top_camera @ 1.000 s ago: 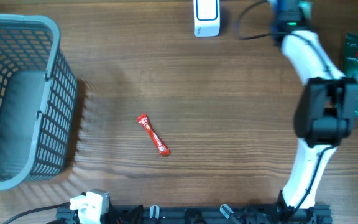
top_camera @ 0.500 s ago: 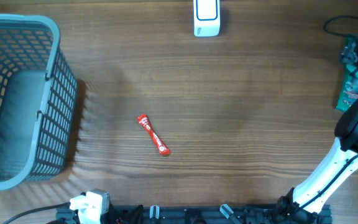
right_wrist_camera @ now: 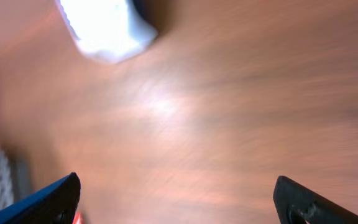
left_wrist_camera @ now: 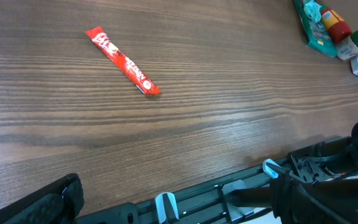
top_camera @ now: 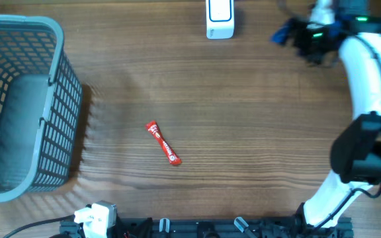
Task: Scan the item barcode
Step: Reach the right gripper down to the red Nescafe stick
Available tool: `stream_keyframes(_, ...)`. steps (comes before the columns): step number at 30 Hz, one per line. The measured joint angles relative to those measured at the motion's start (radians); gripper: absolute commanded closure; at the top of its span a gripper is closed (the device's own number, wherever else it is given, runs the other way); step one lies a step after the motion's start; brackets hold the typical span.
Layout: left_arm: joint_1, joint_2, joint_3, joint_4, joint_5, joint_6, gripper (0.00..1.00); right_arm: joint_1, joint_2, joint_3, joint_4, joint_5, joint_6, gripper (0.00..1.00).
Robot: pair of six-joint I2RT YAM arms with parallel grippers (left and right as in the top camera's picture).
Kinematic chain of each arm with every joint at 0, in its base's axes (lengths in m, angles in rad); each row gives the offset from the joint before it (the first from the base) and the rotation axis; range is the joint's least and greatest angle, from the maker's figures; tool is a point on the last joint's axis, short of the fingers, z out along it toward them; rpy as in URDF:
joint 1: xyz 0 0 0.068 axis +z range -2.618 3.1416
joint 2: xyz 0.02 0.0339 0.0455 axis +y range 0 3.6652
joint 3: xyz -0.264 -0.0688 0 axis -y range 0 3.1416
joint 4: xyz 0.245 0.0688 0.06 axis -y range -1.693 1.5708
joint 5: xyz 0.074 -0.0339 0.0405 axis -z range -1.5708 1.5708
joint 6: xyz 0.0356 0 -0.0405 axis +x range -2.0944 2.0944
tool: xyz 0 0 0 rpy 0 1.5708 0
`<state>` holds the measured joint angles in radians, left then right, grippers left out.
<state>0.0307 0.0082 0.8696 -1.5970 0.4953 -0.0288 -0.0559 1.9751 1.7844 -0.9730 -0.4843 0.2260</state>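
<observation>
End effectors — right end effector [right_wrist_camera: 176, 190] wide, empty | left end effector [left_wrist_camera: 179, 193] wide, empty

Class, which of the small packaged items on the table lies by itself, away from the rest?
The red stick packet: it lies alone in the middle, while the other items sit bunched far to the right.

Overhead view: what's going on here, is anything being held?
Nothing is held. The right gripper hangs open and empty near the white scanner at the table's far edge. The red packet lies alone mid-table, not yet picked up. The left gripper is open too, raised at the near edge.
</observation>
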Motion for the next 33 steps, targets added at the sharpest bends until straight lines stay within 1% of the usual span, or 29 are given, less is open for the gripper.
stream_keyframes(2,0.000,0.000,0.000,0.000,0.000,0.000,0.00,0.103,0.000,-0.007,-0.021,-0.013,-0.026,0.00)
stream_keyframes(5,0.000,0.000,0.000,0.000,0.000,0.000,0.00,0.313,0.000,-0.039,-0.025,0.006,-0.089,0.00)
stream_keyframes(9,0.000,0.000,0.000,0.000,0.000,0.000,0.00,0.550,0.006,-0.112,-0.025,0.042,-0.120,0.01)
stream_keyframes(11,0.000,0.000,0.000,0.000,0.000,0.000,0.00,0.634,0.007,-0.164,0.010,0.057,-0.126,0.02)
stream_keyframes(14,0.000,0.000,0.000,0.000,0.000,0.000,0.00,0.743,0.009,-0.254,0.090,0.086,-0.127,0.07)
stream_keyframes(16,0.000,0.000,0.000,0.000,0.000,0.000,0.00,0.798,0.011,-0.302,0.145,0.094,-0.128,0.17)
stream_keyframes(17,0.000,0.000,0.000,0.000,0.000,0.000,0.00,0.834,0.013,-0.333,0.203,0.106,-0.135,0.21)
stream_keyframes(21,0.000,0.000,0.000,0.000,0.000,0.000,0.00,0.903,0.016,-0.415,0.383,0.156,-0.135,0.22)
stream_keyframes(23,0.000,0.000,0.000,0.000,0.000,0.000,0.00,0.935,0.017,-0.455,0.466,0.217,-0.118,0.23)
stream_keyframes(24,0.000,0.000,0.000,0.000,0.000,0.000,0.00,0.947,0.017,-0.467,0.488,0.244,-0.109,0.24)
stream_keyframes(26,0.000,0.000,0.000,0.000,0.000,0.000,0.00,0.966,0.018,-0.475,0.521,0.294,-0.092,0.33)
stream_keyframes(27,0.000,0.000,0.000,0.000,0.000,0.000,0.00,0.971,0.018,-0.476,0.539,0.311,-0.087,0.40)
stream_keyframes(28,0.000,0.000,0.000,0.000,0.000,0.000,0.00,0.972,0.018,-0.476,0.549,0.326,-0.081,0.42)
stream_keyframes(33,0.000,0.000,0.000,0.000,0.000,0.000,0.00,0.971,0.027,-0.476,0.557,0.363,-0.051,0.45)
